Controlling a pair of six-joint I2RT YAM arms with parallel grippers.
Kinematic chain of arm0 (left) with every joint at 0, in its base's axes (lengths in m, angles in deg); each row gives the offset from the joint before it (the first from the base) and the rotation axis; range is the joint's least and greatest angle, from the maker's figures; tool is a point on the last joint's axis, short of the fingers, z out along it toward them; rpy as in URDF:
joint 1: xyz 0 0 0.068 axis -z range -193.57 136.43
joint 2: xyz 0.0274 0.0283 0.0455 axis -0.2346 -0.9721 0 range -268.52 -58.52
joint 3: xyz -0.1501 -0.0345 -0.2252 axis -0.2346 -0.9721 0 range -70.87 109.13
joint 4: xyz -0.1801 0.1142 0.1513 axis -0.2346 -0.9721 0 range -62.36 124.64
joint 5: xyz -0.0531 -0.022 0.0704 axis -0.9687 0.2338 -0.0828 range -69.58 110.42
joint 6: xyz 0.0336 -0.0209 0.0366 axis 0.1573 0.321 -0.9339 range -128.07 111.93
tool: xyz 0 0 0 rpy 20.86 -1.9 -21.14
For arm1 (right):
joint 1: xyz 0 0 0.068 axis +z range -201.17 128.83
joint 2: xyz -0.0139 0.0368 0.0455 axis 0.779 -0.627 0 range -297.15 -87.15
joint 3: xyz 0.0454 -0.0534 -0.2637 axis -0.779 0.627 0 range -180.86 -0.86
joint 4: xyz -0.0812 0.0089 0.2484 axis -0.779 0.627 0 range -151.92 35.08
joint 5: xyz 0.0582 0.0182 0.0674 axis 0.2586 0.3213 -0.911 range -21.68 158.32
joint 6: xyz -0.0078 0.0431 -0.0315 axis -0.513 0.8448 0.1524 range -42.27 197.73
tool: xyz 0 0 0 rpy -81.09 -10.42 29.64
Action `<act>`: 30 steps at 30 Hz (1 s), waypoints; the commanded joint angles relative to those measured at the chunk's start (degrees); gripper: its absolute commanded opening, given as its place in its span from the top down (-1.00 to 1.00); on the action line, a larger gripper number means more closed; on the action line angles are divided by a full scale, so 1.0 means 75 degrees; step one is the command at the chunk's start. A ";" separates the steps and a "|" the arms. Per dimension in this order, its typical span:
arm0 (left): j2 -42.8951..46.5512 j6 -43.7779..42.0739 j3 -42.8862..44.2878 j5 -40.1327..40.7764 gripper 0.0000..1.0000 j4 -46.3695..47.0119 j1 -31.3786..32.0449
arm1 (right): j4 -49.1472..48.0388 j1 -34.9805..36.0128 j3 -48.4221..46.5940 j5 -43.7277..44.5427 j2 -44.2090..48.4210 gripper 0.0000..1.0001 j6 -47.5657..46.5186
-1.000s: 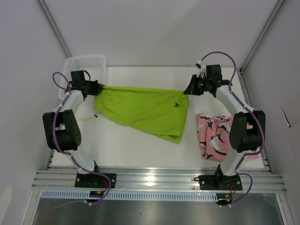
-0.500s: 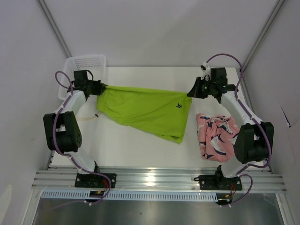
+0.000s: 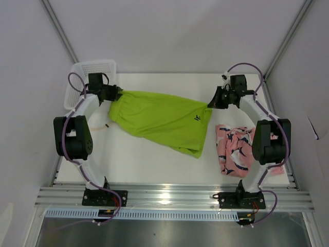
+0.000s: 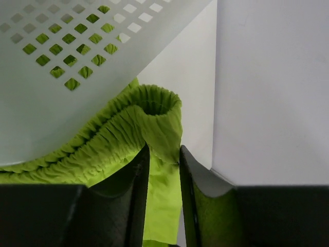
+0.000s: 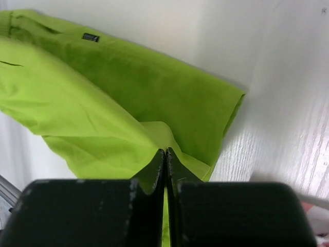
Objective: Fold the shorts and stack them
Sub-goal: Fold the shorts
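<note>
Between the fingers of the left gripper (image 4: 164, 154) a fold of the lime green shorts (image 3: 159, 118) is seen, taken at the gathered elastic waistband (image 4: 154, 105), which loops up just past the fingertips. The jaws are parted a little, and the gap between them is widening to let go of the cloth. Just beyond this gripper and to its left the white mesh basket (image 3: 95, 68) is found, its perforated wall close against the waistband in the left wrist view, with green showing through some of the holes. At the opposite end of the same garment the right gripper (image 5: 165, 154) is pressed together on a thin edge of the cloth, so that only a narrow line is left between its fingers. The green pair is thus stretched from one gripper to the other, and the rest of it is spread flat over the white table (image 3: 144, 159), widening from the grippers toward the arm bases. A small black logo (image 3: 194, 116) is printed on the cloth just short of the right gripper, on its base side. The pink shorts with the navy-and-white print (image 3: 235, 150) are left crumpled on the table, nearer the bases than the right gripper and apart from it, beside the right arm; a strip of bare table is seen between them and the lower corner of the green pair.
</note>
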 commanded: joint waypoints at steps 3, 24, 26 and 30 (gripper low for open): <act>-0.0426 -0.0011 0.0426 0.0103 0.28 0.0469 0.0043 | -0.0327 -0.0118 -0.1294 0.0030 -0.1317 0.99 0.0237; 0.0990 -0.2132 0.0287 -0.0612 -0.98 -0.0210 0.0289 | -0.0467 0.0314 -0.0034 0.0523 0.0481 -0.05 0.0811; 0.1551 -0.2319 -0.0322 -0.0600 -0.98 -0.0035 0.0359 | -0.0770 0.0526 0.0272 0.0301 0.0577 0.27 0.1022; 0.2360 -0.2519 -0.1342 -0.0612 -0.98 0.0467 0.0429 | -0.1427 0.1182 0.0800 0.0020 0.0425 0.84 0.1584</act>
